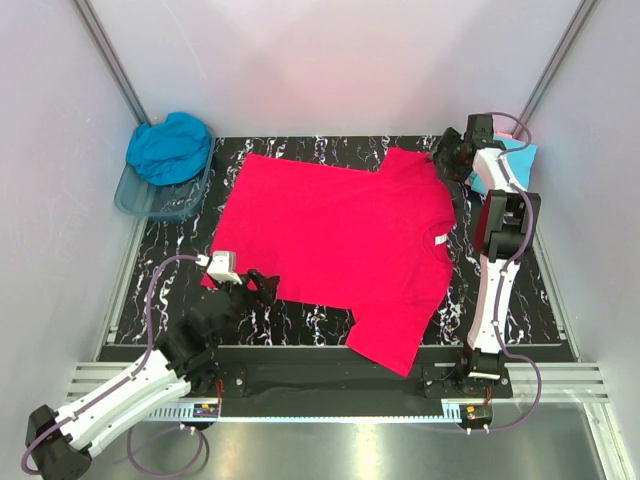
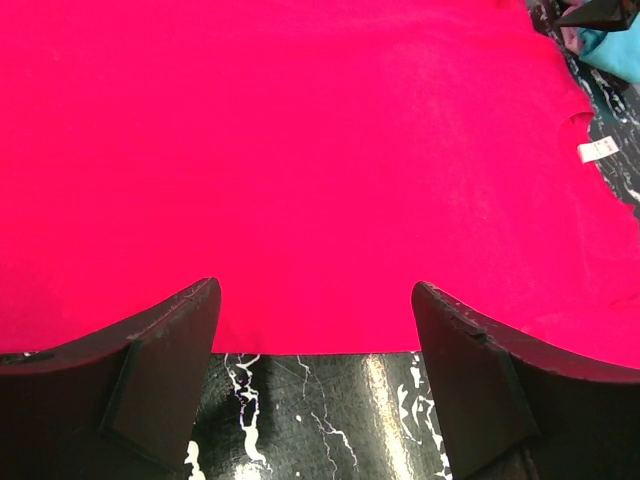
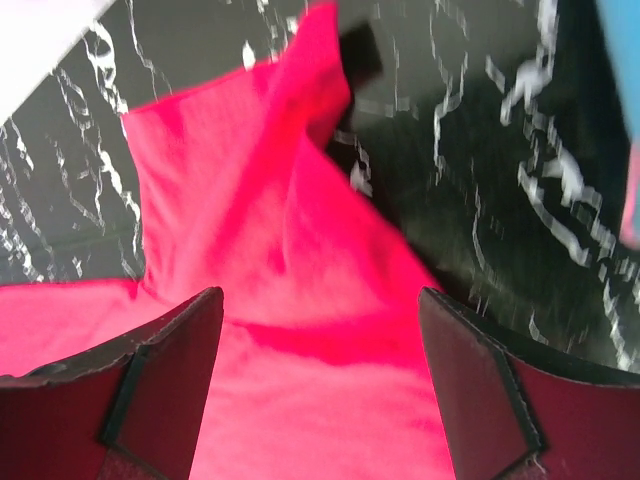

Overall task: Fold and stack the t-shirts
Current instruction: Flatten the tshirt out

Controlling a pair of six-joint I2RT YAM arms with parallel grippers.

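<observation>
One pink-red t-shirt lies spread between left hand and right hand, each with fingers apart, empty. One teal-blue t-shirt well beyond the left; one cyan t-shirt beside the right. White tag unreadable.

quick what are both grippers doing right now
Left gripper: open, empty, at the red t-shirt's edge.
Right gripper: open, empty, over its sleeve.

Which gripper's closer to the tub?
Left. The left gripper is at the red shirt's side edge near the hem, on the tub's side; the right gripper is across the table, at its sleeve.
</observation>
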